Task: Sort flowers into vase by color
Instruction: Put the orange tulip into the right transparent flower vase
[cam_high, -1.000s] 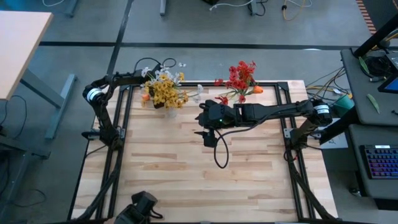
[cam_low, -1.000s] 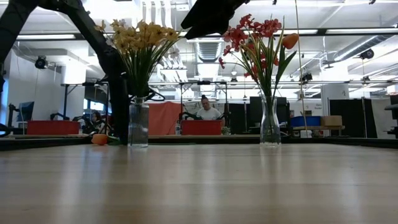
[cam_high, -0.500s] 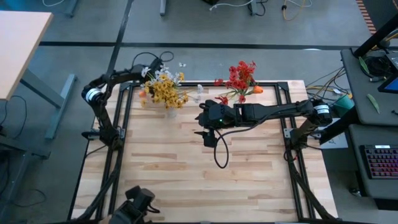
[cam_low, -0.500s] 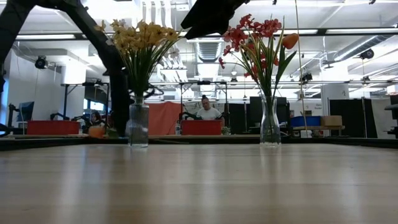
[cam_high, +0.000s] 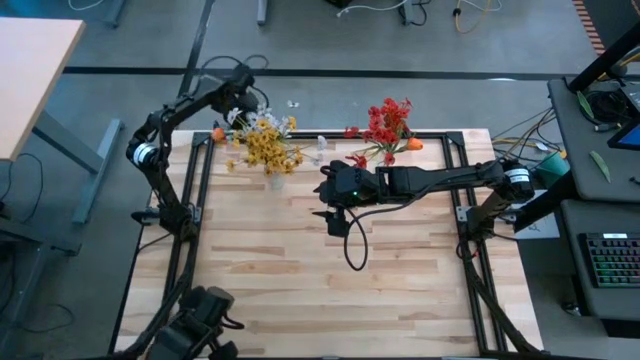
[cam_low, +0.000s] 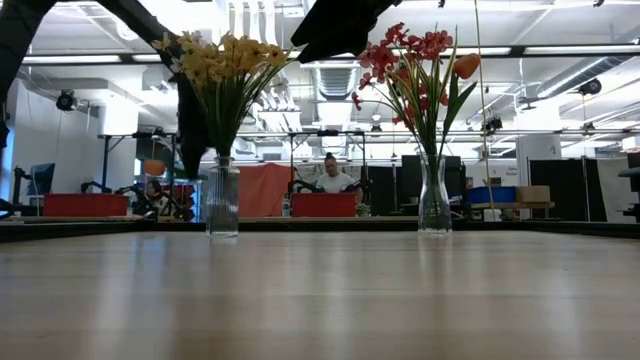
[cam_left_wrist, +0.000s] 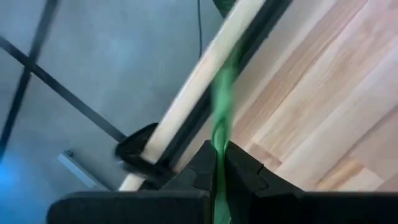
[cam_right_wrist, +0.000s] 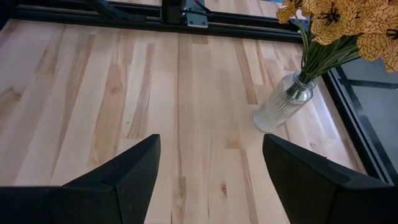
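My left gripper is raised over the table's far left corner, shut on the thin green stem of an orange flower whose blossom hangs beside the yellow bunch. In the low view that blossom floats above the tabletop. The yellow flowers stand in a ribbed glass vase. The red flowers, with one orange bloom, stand in a second glass vase. My right gripper hovers open over the middle of the table, with the yellow vase ahead of it. My left gripper pinches the orange flower's green stem between its two fingers. The stem runs out past the fingertips, along them rather than across. The flower is lifted clear of the table, its blossom end hanging lower than the gripper.
A black metal frame runs along the table's edges, and a rail lies under the left gripper. Bare wood fills the near half. A black cable loops below the right arm. A person sits in the room behind.
My left gripper has risen and moved toward the table's far edge, closing on the stem. The orange flower, whose blossom lay on the table left of the yellow vase, has been lifted clear and now hangs in the air.
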